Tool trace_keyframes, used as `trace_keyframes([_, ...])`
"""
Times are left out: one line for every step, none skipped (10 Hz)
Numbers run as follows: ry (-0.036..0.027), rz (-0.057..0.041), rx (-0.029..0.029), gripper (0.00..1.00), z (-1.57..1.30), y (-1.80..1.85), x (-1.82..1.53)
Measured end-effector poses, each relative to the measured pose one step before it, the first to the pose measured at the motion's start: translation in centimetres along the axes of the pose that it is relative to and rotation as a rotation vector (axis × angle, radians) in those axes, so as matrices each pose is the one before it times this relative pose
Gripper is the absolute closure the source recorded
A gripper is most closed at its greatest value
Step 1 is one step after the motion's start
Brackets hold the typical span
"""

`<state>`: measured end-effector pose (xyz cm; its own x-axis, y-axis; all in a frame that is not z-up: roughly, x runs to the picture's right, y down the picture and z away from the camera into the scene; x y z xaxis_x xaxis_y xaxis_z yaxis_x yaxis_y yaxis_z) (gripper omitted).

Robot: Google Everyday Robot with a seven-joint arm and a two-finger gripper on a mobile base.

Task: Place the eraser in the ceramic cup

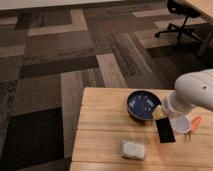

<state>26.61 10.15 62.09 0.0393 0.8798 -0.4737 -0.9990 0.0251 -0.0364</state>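
The black eraser [164, 130] hangs upright from my gripper [161, 118], which is shut on its top end, well above the wooden table [100, 130]. The white arm reaches in from the right. The white ceramic cup [179, 124] stands right beside the eraser, on its right, partly hidden under the arm. The eraser is next to the cup, not over it.
A wide dark blue bowl [141, 104] sits just behind and left of the gripper. A whitish rectangular pad [133, 149] lies near the table's front edge. An orange object [195, 123] lies right of the cup. An office chair [180, 20] stands far right on the carpet.
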Motion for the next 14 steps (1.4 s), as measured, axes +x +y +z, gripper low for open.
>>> trace_keyframes([-0.02119, 0.01540, 0.02894, 1.00, -0.410, -1.719, -1.357])
trace_keyframes([-0.01113, 0.01084, 0.01420, 1.00, -0.090, -0.866, -0.654])
trace_keyframes([-0.01715, 0.01180, 0.01639, 1.00, -0.081, -1.041, -0.657])
trace_keyframes([-0.02935, 0.00573, 0.01297, 1.00, 0.141, -0.775, -0.954])
trace_keyframes([-0.02819, 0.00482, 0.01360, 1.00, 0.364, -0.564, -0.701])
trace_keyframes([-0.02411, -0.00159, 0.01614, 1.00, 0.235, -0.426, -0.332])
trace_keyframes([-0.03272, -0.00599, 0.02122, 1.00, 0.107, -0.450, -0.236])
trace_keyframes([-0.03307, -0.00595, 0.02550, 1.00, 0.131, -0.532, 0.031])
trace_keyframes([-0.01661, -0.00321, 0.02219, 1.00, 0.208, -0.420, 0.464])
trace_keyframes([-0.01816, -0.01266, 0.02147, 1.00, 0.085, -0.077, 0.453])
trace_keyframes([-0.00853, -0.00541, 0.01027, 1.00, 0.084, -0.048, 0.380])
trace_keyframes([-0.00377, -0.00016, 0.00339, 1.00, 0.123, 0.014, 0.267])
trace_keyframes([-0.00968, -0.00213, 0.00445, 1.00, 0.299, 0.107, 0.453])
trace_keyframes([-0.01073, -0.00056, -0.00006, 1.00, 0.121, 0.149, 0.096])
